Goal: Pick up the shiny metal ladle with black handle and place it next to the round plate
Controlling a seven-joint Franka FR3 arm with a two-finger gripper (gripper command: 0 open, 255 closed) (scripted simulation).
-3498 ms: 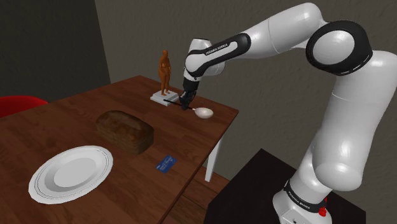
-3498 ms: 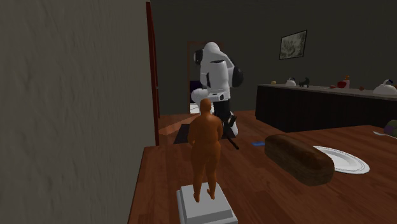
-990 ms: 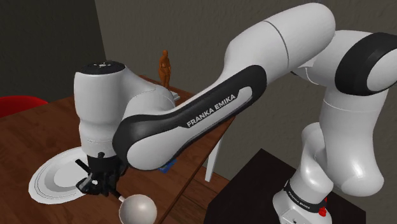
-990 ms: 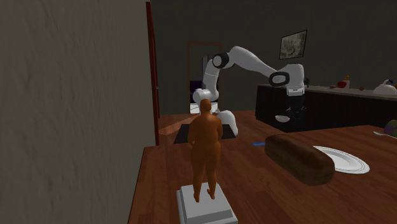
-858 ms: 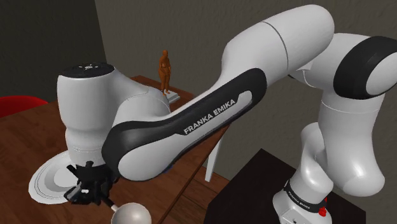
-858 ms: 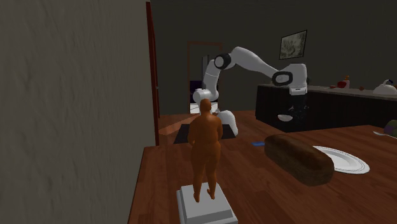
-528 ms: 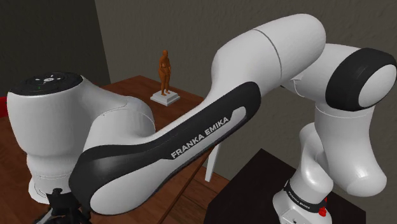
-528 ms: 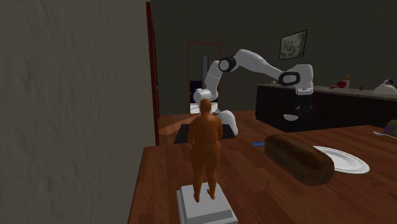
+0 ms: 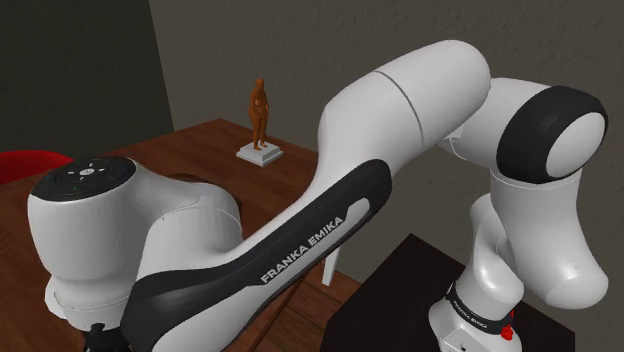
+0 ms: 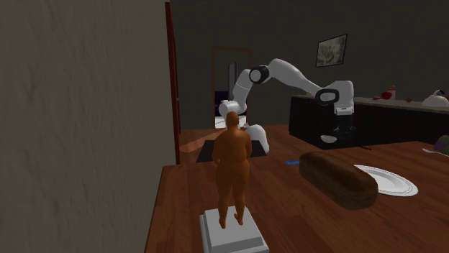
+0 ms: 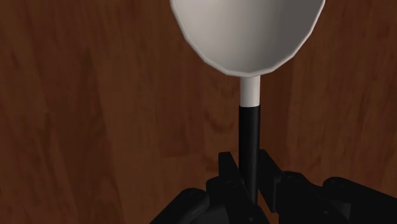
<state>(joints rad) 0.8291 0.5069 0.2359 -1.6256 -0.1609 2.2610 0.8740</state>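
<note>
Okay, my gripper [image 11: 248,177] is clenched on the ladle [image 11: 245,38], both black fingers pressing its handle from either side, low on the shaft. The ladle's bowl is round and drawn pale grey-white, flat in tone rather than mirror-bright. A short pale neck leaves the bowl and joins a thin, straight black handle that runs back between my fingers. The open side of the bowl faces my wrist camera. Under the bowl is bare brown wood of the table [image 11: 95,114]; I cannot tell whether the bowl touches it.

From the second exterior view, my gripper [image 10: 346,134] hangs beyond the table's far edge line, with the pale bowl [image 10: 329,138] just beside it. The round white plate [image 10: 392,183] lies near the table's edge on that view's right, just behind a dark brown loaf [image 10: 337,180]. The ladle is apart from both. An orange figurine [image 10: 232,169] stands upright on a white base [image 10: 232,231] at the near edge.

In the shoulder view the figurine [image 9: 260,113] stands at the table's far corner.
</note>
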